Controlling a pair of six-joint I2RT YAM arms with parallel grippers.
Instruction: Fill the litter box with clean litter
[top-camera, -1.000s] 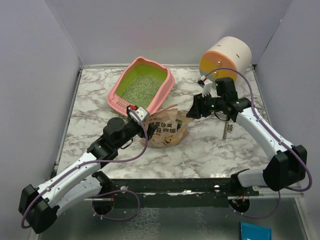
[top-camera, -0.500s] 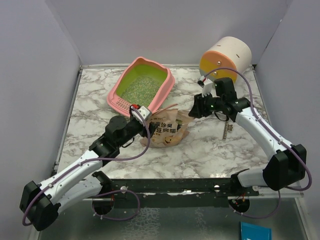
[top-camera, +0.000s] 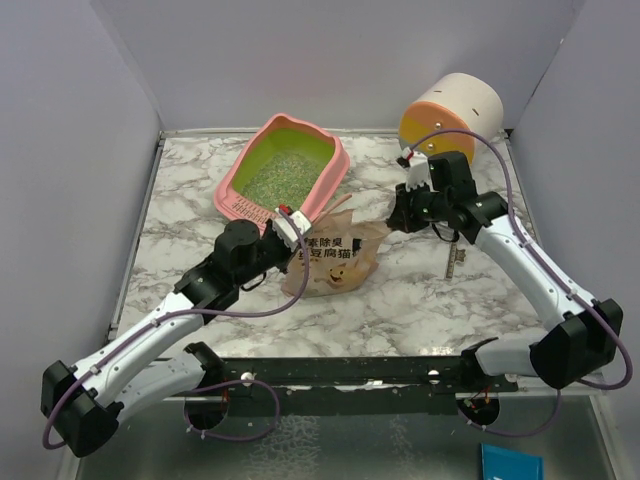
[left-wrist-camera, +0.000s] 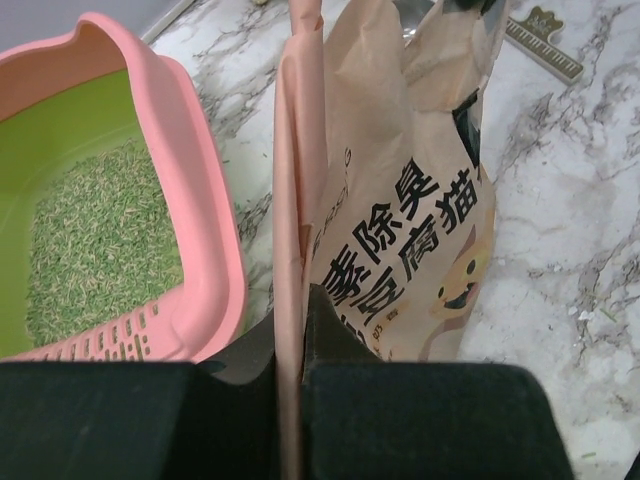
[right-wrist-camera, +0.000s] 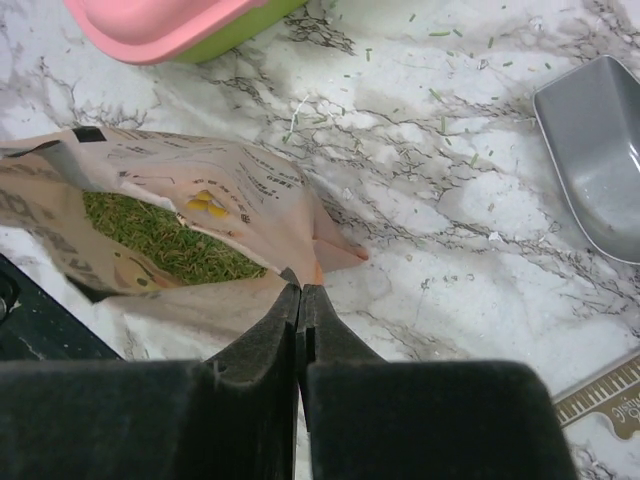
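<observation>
The pink litter box (top-camera: 238, 196) with its lime-green inside stands at the back left, and clean litter (top-camera: 280, 178) covers its floor. Just in front of it a beige pouch (top-camera: 335, 258) with a cartoon cat stands on the table. My left gripper (top-camera: 294, 234) is shut on the pouch's left edge; in the left wrist view the gripper (left-wrist-camera: 290, 320) pinches that pink seam, with the litter box (left-wrist-camera: 205, 260) to its left. On the pouch's right corner my right gripper (top-camera: 396, 216) is shut. The right wrist view shows the gripper (right-wrist-camera: 300, 292) at the open pouch (right-wrist-camera: 250, 195), with green litter (right-wrist-camera: 165, 235) inside.
A round cream-and-orange drawer cabinet (top-camera: 452, 115) stands at the back right. A grey metal scoop (right-wrist-camera: 598, 150) lies on the marble to the right of the pouch. A thin ruler-like strip (top-camera: 454, 260) lies under my right arm. Stray granules dot the marble.
Both grippers have closed onto the pouch's edges. The right arm moved a little to the right, and the pouch now stands more upright and spread.
</observation>
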